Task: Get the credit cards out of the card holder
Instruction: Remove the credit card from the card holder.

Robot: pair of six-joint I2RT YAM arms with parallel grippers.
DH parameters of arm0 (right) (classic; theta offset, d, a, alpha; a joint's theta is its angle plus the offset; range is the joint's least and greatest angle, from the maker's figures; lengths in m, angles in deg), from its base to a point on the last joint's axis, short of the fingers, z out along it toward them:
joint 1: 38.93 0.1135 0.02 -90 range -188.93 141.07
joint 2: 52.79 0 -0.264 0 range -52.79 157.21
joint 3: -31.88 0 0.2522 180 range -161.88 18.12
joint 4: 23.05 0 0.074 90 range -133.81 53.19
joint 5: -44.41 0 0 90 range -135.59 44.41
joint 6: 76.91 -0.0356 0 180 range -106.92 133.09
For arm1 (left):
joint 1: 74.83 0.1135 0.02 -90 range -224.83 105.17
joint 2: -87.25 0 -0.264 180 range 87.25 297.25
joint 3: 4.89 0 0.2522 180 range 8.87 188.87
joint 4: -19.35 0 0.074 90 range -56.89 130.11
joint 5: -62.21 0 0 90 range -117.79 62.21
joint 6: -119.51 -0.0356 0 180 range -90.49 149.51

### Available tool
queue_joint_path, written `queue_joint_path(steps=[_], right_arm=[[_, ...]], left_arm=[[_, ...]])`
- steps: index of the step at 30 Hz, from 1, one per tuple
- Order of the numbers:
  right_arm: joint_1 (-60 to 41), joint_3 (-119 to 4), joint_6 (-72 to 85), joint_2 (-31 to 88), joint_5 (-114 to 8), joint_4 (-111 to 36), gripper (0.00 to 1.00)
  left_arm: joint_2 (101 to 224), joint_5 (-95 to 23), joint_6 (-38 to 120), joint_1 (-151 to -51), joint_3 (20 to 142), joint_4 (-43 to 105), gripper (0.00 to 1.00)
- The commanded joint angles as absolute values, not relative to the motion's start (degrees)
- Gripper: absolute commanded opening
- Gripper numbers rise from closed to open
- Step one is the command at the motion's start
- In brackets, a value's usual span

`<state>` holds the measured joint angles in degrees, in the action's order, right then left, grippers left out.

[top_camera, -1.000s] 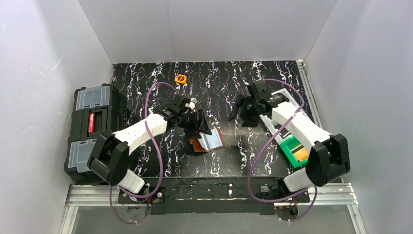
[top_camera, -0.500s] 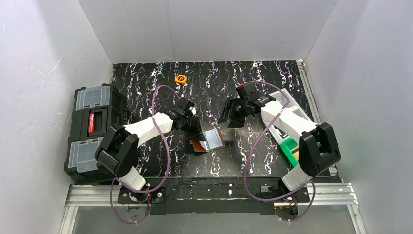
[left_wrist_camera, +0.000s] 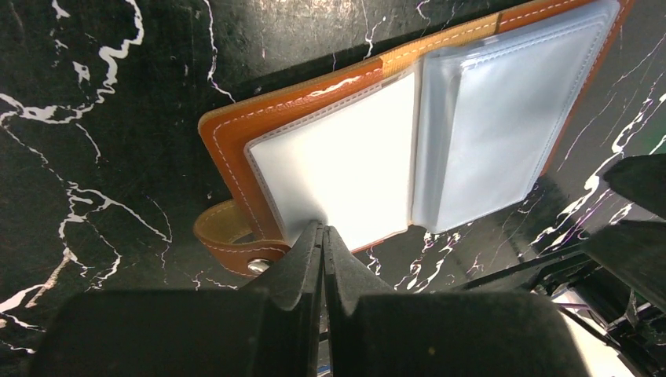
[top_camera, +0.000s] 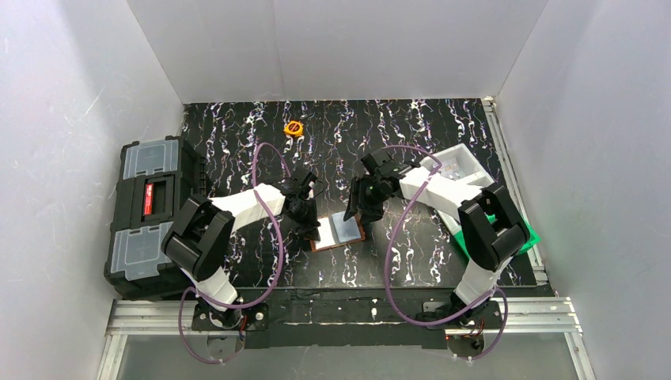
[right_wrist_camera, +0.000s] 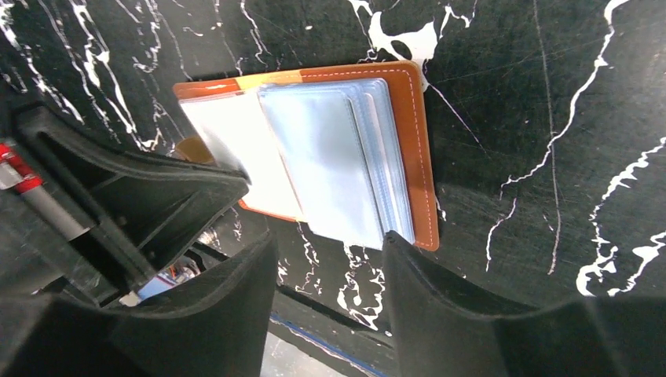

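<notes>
Black marbled bench (top_camera: 411, 261): card holder (top_camera: 339, 230) open at centre (clear pockets up). Left gripper (left_wrist_camera: 323, 233) low, jaws pressed together at its left edge; right gripper (right_wrist_camera: 330, 243) jaws spread above pockets. Toolbox (top_camera: 150, 214) label unreadable.

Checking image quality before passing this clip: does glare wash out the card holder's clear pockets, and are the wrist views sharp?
Left wrist: glare blows the left pocket page of the card holder out to white; the shut left gripper is a dark, soft mass below. Right wrist: pockets evenly lit pale blue, stitching sharp; the fingers of the open right gripper are blurred.
</notes>
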<state>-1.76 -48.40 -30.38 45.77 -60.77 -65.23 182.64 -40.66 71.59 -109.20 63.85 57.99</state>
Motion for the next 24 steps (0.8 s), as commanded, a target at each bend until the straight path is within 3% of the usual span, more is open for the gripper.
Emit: queue_joint_path(steps=[1, 9, 24], right_arm=[[-0.3, -50.8, -28.6, 47.7, -60.8, -65.1, 0.57], [1.7, -52.9, -27.9, 49.9, -58.7, -67.1, 0.49], [3.2, -54.2, -26.9, 53.9, -57.4, -67.9, 0.43]], left_arm=[[183.6, -38.3, 70.0, -108.7, 64.1, 60.2, 0.0], [184.2, -39.0, 69.7, -108.3, 63.6, 59.6, 0.0], [184.7, -40.0, 69.6, -108.1, 63.4, 58.9, 0.0]])
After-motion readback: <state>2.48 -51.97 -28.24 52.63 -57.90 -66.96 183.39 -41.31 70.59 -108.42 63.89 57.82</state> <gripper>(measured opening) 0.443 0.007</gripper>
